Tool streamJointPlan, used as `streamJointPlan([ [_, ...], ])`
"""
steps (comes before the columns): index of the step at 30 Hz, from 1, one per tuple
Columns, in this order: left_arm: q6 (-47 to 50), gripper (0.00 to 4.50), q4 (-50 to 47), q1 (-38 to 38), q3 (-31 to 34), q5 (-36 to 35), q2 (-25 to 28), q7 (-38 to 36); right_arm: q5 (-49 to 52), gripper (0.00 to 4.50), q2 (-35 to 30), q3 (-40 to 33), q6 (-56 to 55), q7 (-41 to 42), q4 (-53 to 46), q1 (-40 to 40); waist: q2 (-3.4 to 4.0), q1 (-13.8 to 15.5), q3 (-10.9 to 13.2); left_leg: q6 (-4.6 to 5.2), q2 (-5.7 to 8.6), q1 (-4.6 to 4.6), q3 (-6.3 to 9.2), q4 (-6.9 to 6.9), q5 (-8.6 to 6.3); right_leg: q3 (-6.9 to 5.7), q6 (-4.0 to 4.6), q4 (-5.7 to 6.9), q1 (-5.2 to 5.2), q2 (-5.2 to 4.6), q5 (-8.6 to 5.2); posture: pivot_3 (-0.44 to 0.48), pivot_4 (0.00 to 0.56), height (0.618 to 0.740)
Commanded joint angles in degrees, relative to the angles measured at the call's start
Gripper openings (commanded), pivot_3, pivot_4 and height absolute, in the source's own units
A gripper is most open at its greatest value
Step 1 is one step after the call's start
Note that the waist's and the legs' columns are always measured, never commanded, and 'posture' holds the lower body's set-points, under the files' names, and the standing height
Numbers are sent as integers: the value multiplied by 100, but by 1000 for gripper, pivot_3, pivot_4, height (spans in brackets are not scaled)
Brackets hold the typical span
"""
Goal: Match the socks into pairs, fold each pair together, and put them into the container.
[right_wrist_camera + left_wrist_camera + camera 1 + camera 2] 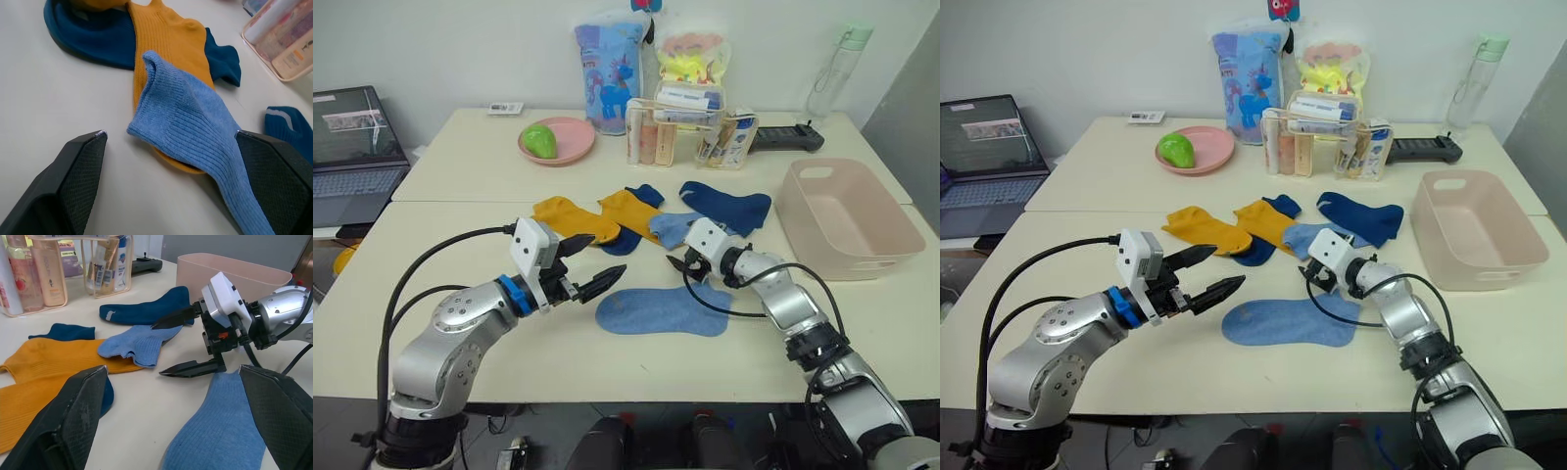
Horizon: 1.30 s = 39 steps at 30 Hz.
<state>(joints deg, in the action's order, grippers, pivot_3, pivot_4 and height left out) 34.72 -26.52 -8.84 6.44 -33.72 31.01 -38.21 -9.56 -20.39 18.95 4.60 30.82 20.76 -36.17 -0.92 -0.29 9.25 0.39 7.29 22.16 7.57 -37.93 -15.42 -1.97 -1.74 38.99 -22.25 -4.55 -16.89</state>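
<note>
One light blue sock (663,311) lies flat near the table's front edge. My left gripper (595,264) hovers open just left of its toe end. The second light blue sock (677,227) lies crumpled over a mustard yellow sock (629,213), and my right gripper (677,266) stands open at its near end with the cuff (195,122) between the fingers. Another mustard sock (573,217) lies to the left. A navy sock (726,206) lies behind, and a second navy sock (625,241) is partly hidden under the mustard ones. The pink container (847,217) stands on the right with nothing inside.
A pink plate (570,147) with a green object, a clear organiser box (680,127) of tubes, two bags, a water bottle (837,73) and a black device (788,139) stand along the back. A laptop (352,157) sits at the far left.
</note>
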Motion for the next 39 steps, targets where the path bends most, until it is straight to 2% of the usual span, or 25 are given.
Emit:
streamJointPlan([
  [1, 2, 4481, -241, 7, 74, -99, -11, 96, -272, 4500, 40, 58, -512, -141, 244, -276, 0, -2, 0, -1, -1, -1, 0, 1, 0, 0, 0, 0, 0, 2, 0, 0, 150, 740],
  [3, 6, 4481, -240, 33, 104, -110, 33, 99, -229, 4500, 156, -36, -664, -205, 438, -400, 0, -3, 0, -1, -1, -1, 0, 2, 1, 1, 0, -1, 0, 2, 0, 0, 150, 740],
  [6, 18, 4500, -255, 3, 109, -117, 52, 131, -202, 3930, 210, -100, -808, -143, 486, -423, 0, -3, 0, -2, -3, -1, -2, 2, 1, 4, 0, -2, -1, 4, 0, 0, 150, 740],
  [16, 6, 4500, -260, -36, -3, -49, 24, 179, -198, 292, 206, -161, -976, -68, 586, -406, 0, -3, 0, -2, -3, -1, -2, 2, 1, 6, 0, -1, -1, 5, 0, 0, 150, 740],
  [17, 1, 4500, -253, -36, -18, -40, 21, 174, -209, 42, 194, -153, -990, -56, 599, -408, 0, -3, 0, -2, -3, -1, -2, 2, 1, 6, 0, -1, -1, 5, 0, 0, 150, 740],
  [22, 1, 4500, -221, -66, -6, -53, 28, 154, -97, 42, 155, -120, -985, 243, 333, -280, 0, -3, 0, -2, -3, -1, -2, 2, 1, 6, 0, -2, -1, 5, 0, 0, 150, 740],
  [26, -4, 4500, -193, -85, -1, -50, 40, 143, -300, 888, 15, -30, -1051, 319, 238, -186, 0, 0, 0, -2, -3, -1, -2, 2, 1, 6, 0, -2, -1, 6, 0, 0, 150, 740],
  [29, 2, 4500, -201, -79, 0, -57, 33, 149, -427, 1931, -57, 49, -1067, 354, 242, -140, 0, 1, 0, -2, -3, -1, -2, 2, 1, 6, 0, -2, -1, 5, 0, 0, 150, 740],
  [36, -17, 4500, -217, -52, -72, -8, 13, 167, -889, 1931, -133, 175, -1377, 122, 583, -337, 0, 0, 0, -2, -4, -1, -2, 2, 1, 6, 0, -1, -1, 6, 0, 0, 150, 740],
  [39, -33, 4500, -190, -71, -60, -6, 24, 162, -785, 1931, -13, 76, -1369, 82, 678, -378, 0, 0, 0, -2, -4, -1, -2, 2, 1, 7, 0, -1, -1, 6, 0, 0, 150, 740],
])
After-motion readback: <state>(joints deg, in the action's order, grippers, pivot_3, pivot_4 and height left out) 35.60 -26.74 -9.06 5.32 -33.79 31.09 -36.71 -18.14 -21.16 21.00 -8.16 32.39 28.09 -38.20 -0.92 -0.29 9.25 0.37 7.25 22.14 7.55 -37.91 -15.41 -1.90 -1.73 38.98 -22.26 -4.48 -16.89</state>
